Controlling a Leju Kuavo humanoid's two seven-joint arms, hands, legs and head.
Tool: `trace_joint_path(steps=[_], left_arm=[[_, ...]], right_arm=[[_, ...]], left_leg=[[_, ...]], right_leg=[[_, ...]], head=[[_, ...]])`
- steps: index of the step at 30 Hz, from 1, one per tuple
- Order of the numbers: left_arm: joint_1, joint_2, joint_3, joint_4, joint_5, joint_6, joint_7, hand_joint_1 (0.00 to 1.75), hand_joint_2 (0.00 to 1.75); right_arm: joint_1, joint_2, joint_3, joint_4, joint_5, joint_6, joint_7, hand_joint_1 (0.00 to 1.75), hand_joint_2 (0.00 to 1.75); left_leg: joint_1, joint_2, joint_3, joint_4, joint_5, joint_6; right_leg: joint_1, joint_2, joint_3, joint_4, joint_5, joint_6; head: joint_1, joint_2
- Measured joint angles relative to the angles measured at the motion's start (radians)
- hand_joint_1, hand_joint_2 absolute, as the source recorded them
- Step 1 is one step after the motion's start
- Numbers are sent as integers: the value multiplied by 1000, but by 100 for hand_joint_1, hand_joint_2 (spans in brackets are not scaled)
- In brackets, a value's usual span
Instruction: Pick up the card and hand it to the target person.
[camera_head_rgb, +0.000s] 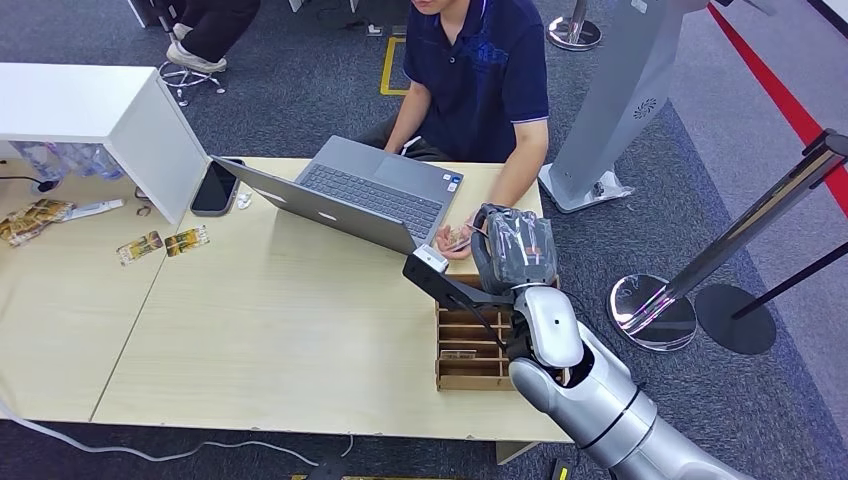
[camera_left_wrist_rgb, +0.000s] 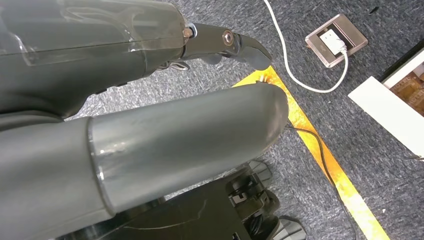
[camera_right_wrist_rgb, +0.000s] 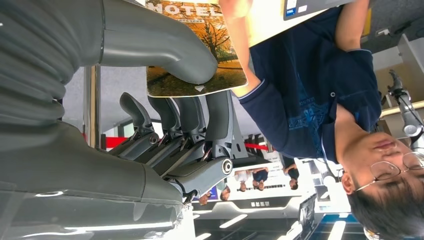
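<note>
My right hand (camera_head_rgb: 512, 250) is raised over the table's right end, just past the laptop. It pinches a card (camera_right_wrist_rgb: 200, 50) printed with an autumn tree and the word HOTEL between its thumb (camera_right_wrist_rgb: 155, 42) and its fingers (camera_right_wrist_rgb: 200, 115). The card (camera_head_rgb: 458, 240) shows as a thin sliver in the head view. A seated person in a dark blue shirt (camera_head_rgb: 480, 70) reaches a hand (camera_head_rgb: 455, 243) to the card's far edge and touches it (camera_right_wrist_rgb: 239, 30). My left hand (camera_left_wrist_rgb: 150, 135) hangs above the carpet with nothing in it, its fingers (camera_left_wrist_rgb: 245, 47) extended.
An open laptop (camera_head_rgb: 350, 195) and a phone (camera_head_rgb: 214, 188) lie on the wooden table (camera_head_rgb: 280, 330). A slotted wooden card rack (camera_head_rgb: 470, 345) sits under my right arm. Loose cards (camera_head_rgb: 160, 243) lie at the left by a white cabinet (camera_head_rgb: 100, 105). Stanchion bases (camera_head_rgb: 652, 312) stand at the right.
</note>
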Motion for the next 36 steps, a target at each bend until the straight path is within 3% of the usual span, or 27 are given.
trace_joint_path(steps=[36], left_arm=[[0, -4, 0, 0, -7, 3, 0, 0, 0]], right_arm=[[-2, 0, 0, 9, -2, -16, -8, 138, 175]], left_leg=[[0, 0, 0, 0, 0, 0]], right_leg=[[0, 0, 0, 0, 0, 0]], head=[[0, 0]])
